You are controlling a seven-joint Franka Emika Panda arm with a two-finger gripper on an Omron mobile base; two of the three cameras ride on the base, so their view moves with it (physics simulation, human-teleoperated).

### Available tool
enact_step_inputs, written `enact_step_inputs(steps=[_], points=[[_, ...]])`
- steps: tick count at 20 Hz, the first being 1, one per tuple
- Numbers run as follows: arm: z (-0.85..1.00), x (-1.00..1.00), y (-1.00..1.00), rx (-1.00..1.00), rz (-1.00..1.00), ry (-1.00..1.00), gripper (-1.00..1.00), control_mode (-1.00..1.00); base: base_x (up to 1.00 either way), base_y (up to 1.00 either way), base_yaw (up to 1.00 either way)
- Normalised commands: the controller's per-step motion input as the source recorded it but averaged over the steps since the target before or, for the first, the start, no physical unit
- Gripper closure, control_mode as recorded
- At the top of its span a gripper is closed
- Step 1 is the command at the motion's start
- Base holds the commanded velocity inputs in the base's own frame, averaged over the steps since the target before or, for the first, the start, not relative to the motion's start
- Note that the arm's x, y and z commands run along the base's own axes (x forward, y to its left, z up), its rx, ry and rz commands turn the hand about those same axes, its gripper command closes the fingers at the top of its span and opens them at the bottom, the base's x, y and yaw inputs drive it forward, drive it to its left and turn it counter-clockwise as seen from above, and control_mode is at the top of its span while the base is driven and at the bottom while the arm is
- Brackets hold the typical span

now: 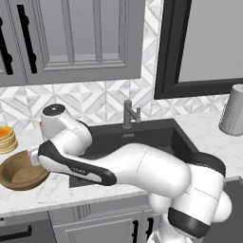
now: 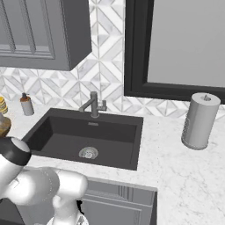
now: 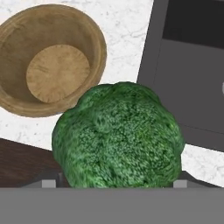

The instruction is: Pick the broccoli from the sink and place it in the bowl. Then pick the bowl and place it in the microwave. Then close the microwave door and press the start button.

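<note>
The dark-green lumpy broccoli sits close to the hand camera, held between the fingers of my gripper, whose tips barely show at its sides. Beyond it, up and to the left, the wooden bowl rests on white marble with nothing inside. In the left base view the arm reaches left across the sink, and the gripper hangs at the right rim of the bowl. The microwave and its door are out of view.
Orange plates are stacked behind the bowl. A grey faucet stands at the back of the dark sink basin. A paper towel roll stands on the counter to the right, and a small bottle at the back left.
</note>
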Motion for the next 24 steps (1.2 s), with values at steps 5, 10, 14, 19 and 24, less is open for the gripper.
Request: enact_step_inputs(steps=[5,10,14,19,24], points=[[-0.05,0.39,0.43,-0.04,0.00,0.12,1.00,-1.00,0.00,0.00,0.00],[-0.13,0.47,0.34,-0.03,0.00,0.12,1.00,-1.00,0.00,0.00,0.00],[-0.30,0.43,0.32,-0.05,0.00,0.11,1.00,-1.00,0.00,0.00,0.00],[-0.28,0.38,0.34,-0.04,-0.02,0.10,1.00,-1.00,0.00,0.00,0.00],[-0.12,0.24,0.44,-0.04,-0.07,0.11,1.00,-1.00,0.00,0.00,0.00]])
